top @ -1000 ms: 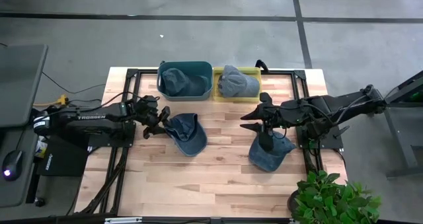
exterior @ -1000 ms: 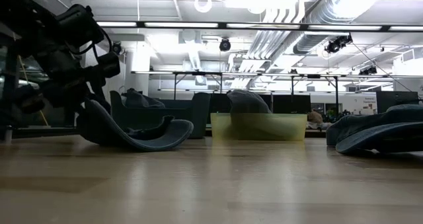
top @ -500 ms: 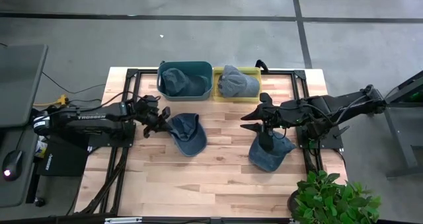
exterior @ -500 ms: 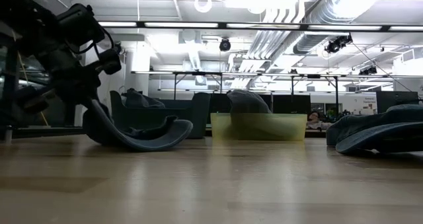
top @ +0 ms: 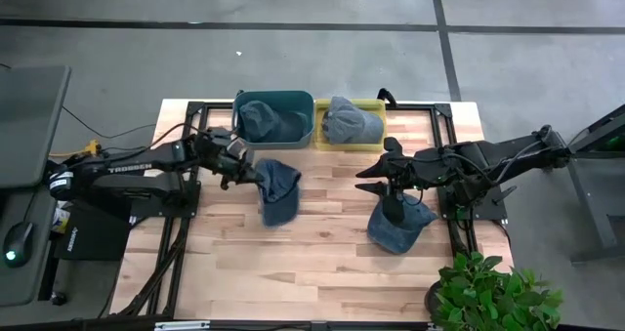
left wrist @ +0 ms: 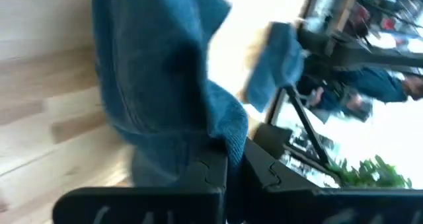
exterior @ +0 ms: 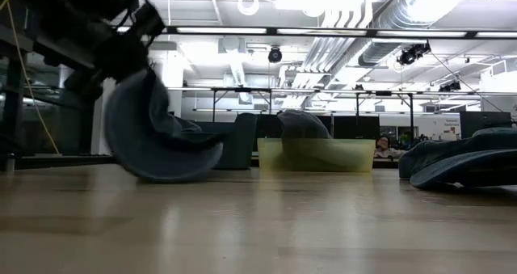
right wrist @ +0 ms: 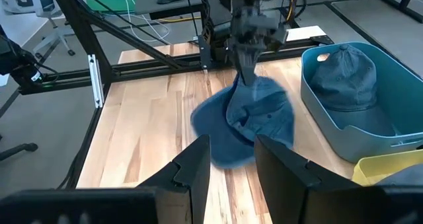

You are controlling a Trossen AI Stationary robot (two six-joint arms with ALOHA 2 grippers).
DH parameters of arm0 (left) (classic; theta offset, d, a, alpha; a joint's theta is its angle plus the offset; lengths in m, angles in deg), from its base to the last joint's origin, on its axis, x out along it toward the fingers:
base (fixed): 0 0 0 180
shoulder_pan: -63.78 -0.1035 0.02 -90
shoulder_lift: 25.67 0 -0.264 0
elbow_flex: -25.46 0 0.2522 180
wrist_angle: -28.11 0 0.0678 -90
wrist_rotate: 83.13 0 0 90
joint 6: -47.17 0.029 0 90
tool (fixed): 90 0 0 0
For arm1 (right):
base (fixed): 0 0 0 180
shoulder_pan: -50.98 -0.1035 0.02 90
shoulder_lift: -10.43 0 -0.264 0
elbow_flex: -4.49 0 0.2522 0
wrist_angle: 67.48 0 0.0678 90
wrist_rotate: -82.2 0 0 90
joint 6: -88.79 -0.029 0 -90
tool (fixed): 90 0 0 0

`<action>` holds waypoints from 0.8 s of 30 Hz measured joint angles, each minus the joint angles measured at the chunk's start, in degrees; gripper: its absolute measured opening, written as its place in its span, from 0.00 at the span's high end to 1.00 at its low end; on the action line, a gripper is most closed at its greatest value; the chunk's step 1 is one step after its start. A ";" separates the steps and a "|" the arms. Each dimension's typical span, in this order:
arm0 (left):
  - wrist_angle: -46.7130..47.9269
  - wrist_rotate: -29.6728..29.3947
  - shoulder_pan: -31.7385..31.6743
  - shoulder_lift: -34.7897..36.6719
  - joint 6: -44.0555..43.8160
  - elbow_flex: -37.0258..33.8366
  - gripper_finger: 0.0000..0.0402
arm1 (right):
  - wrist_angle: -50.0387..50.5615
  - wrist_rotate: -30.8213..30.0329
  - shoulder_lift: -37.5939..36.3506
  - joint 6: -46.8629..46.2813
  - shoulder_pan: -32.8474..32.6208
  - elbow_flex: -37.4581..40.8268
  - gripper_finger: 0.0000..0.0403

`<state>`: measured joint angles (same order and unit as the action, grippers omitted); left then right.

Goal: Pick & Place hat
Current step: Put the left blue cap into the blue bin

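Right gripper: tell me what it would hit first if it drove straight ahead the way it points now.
Probably the blue hat hanging from the left gripper, which sits directly ahead of the right gripper in its wrist view. Bare tabletop lies between them, and depth is hard to judge.

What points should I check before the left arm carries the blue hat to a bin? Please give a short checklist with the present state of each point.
1. Left gripper shut on the blue hat: ok.
2. Hat clear of the table: cannot tell; in the low view its lowest edge hangs very near the wood.
3. Teal bin has room: not ok; a hat already lies in it.
4. Yellow bin has room: not ok; a hat also fills it.
5. Right gripper out of the path: ok; it sits over the second hat at the right side.
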<state>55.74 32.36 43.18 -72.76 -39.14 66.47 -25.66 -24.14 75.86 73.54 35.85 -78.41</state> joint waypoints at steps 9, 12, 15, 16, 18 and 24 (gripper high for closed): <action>11.67 0.50 2.26 0.00 10.08 14.23 0.99 | -0.02 -0.02 0.00 -1.61 0.00 0.00 0.72; 16.84 -2.34 4.35 0.00 13.94 19.23 0.99 | -0.16 -1.08 0.01 -2.72 0.08 0.00 0.72; 19.90 -6.26 6.67 -0.03 19.63 23.41 0.99 | -1.21 -2.32 0.02 -3.77 0.11 -0.01 0.72; 20.31 -7.88 7.49 -0.04 21.69 24.63 0.99 | -1.70 -2.44 0.02 -3.92 0.11 -0.01 0.72; 20.94 -11.14 9.10 -0.02 24.93 26.69 0.99 | -3.14 -2.28 0.02 -3.62 0.13 -0.02 0.72; 20.64 -19.55 12.32 0.00 34.23 30.33 0.99 | -6.24 -2.10 0.02 -2.32 0.96 -0.02 0.72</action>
<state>76.37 12.81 55.50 -72.76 -4.91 96.80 -31.91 -26.24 75.88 71.22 36.80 -78.43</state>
